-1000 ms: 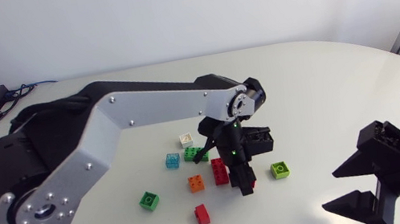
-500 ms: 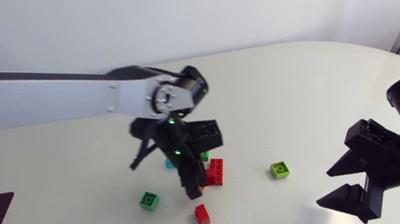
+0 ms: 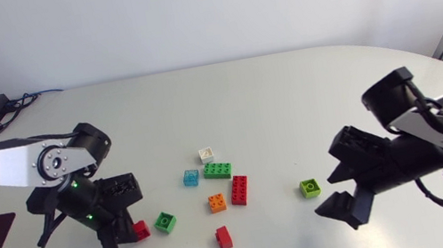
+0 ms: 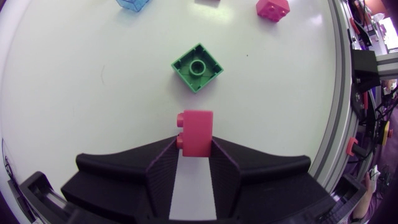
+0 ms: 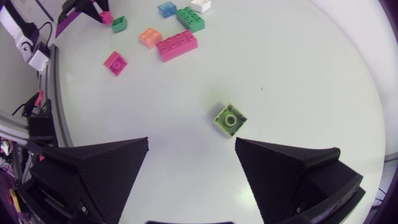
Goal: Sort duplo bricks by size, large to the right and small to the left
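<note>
- Fingers of the left gripper (image 4: 196, 149) are pinched onto a small red brick (image 4: 196, 132) from both sides; the brick is turned so that its studs point sideways toward one finger.
- In the head view, this gripper (image 3: 126, 236) and its brick (image 3: 141, 230) are seen low over the left part of the table (image 3: 289, 95), at the left edge of the scattered bricks.
- A small green brick (image 4: 198, 67) is seen just ahead of the held one, hollow underside up, lying apart from it.
- The right gripper (image 5: 193, 155) is held with its fingers spread wide and nothing between them.
- A small lime brick (image 5: 229, 119) lies on the table just ahead of the open fingers, untouched; from above it (image 3: 309, 188) is seen right of the other bricks.
- Around the middle are grouped a long red brick (image 3: 240, 190), a long green brick (image 3: 217, 171), an orange brick (image 3: 217, 202), a light blue brick (image 3: 191, 179) and a white brick (image 3: 206, 155).
- A second small red brick (image 3: 223, 237) lies alone, nearer the table's front edge.
</note>
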